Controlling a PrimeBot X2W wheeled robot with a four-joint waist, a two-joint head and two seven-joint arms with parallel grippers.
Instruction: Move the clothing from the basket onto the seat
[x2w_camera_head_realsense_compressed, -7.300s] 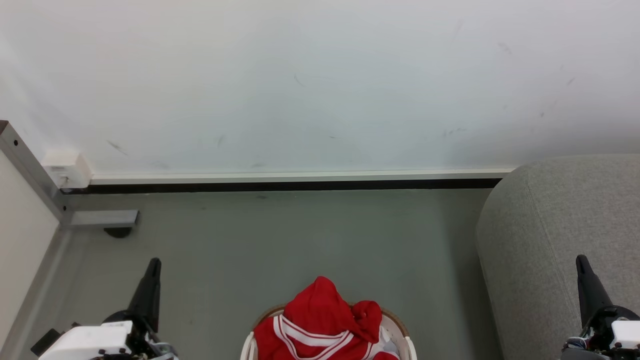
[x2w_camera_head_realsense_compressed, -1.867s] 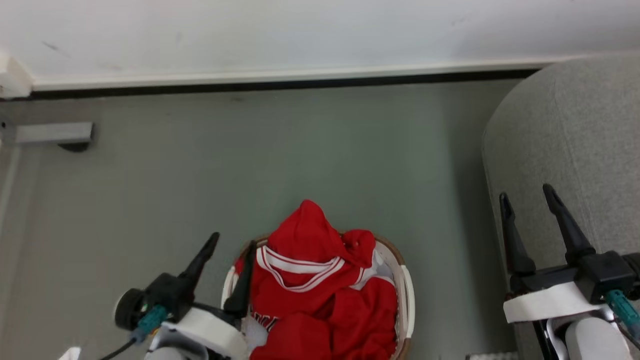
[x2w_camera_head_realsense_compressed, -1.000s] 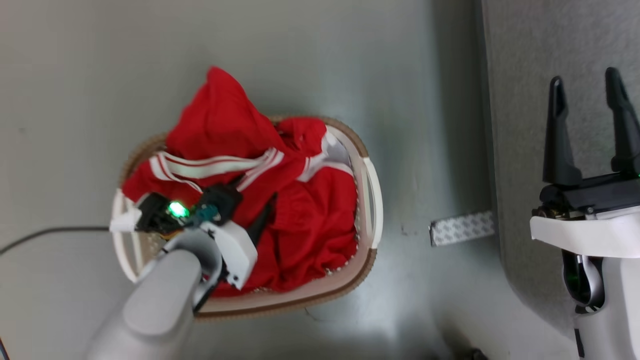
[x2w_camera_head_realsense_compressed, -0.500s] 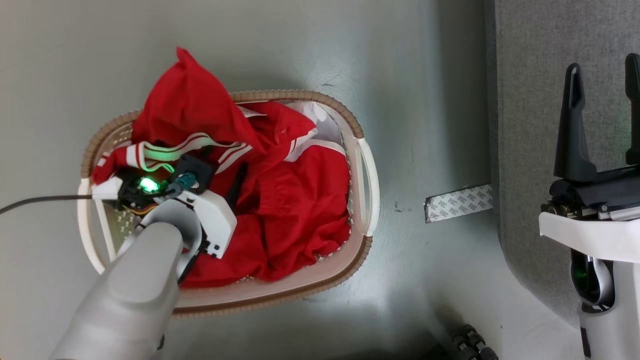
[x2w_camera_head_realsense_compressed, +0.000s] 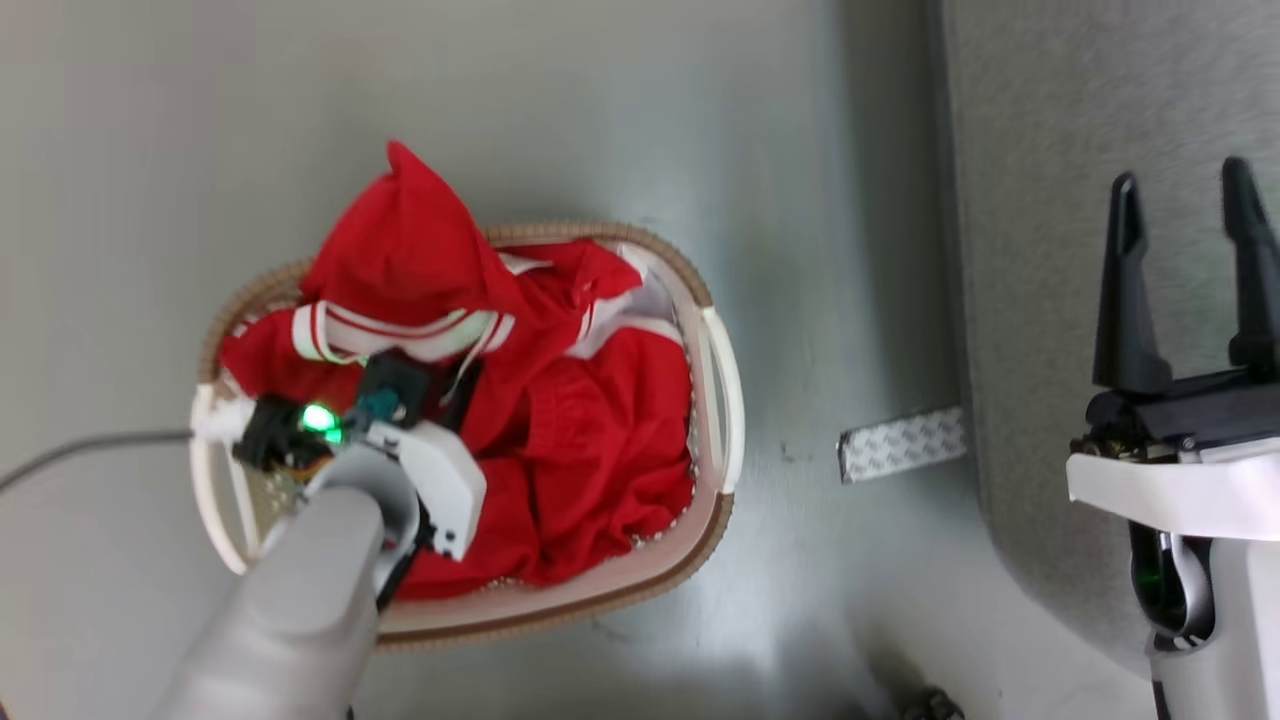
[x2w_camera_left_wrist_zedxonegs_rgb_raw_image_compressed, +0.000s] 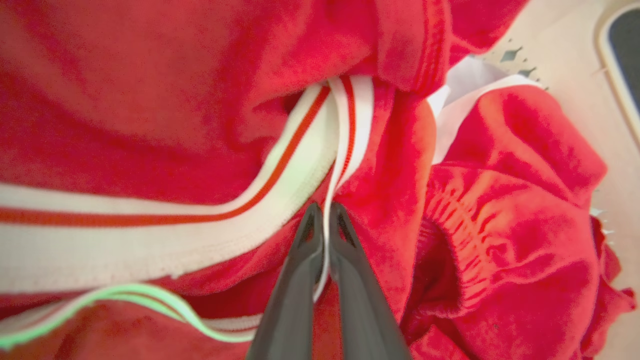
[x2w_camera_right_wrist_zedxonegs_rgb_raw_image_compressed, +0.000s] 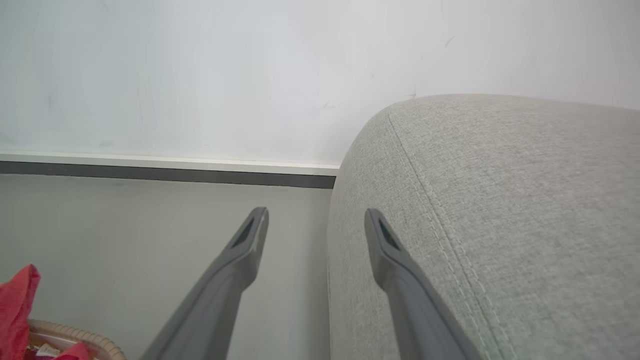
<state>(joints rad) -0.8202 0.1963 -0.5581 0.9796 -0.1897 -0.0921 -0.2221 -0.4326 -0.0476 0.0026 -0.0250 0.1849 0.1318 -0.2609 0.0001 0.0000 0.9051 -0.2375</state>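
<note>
Grasp step: left gripper pinches striped trim of red fabric clothing in oval white basket.
Next: lift clear, probably 1 garment, toward grey woven seat; right gripper spread.

left gripper: fingers pressed together, thin white edge of striped trim pinched between tips | clothing: red folds all round gripper, gathered elastic seam just right of tips, white panel up-right of tips | basket: pale perforated wall, far upper right of gripper
</note>
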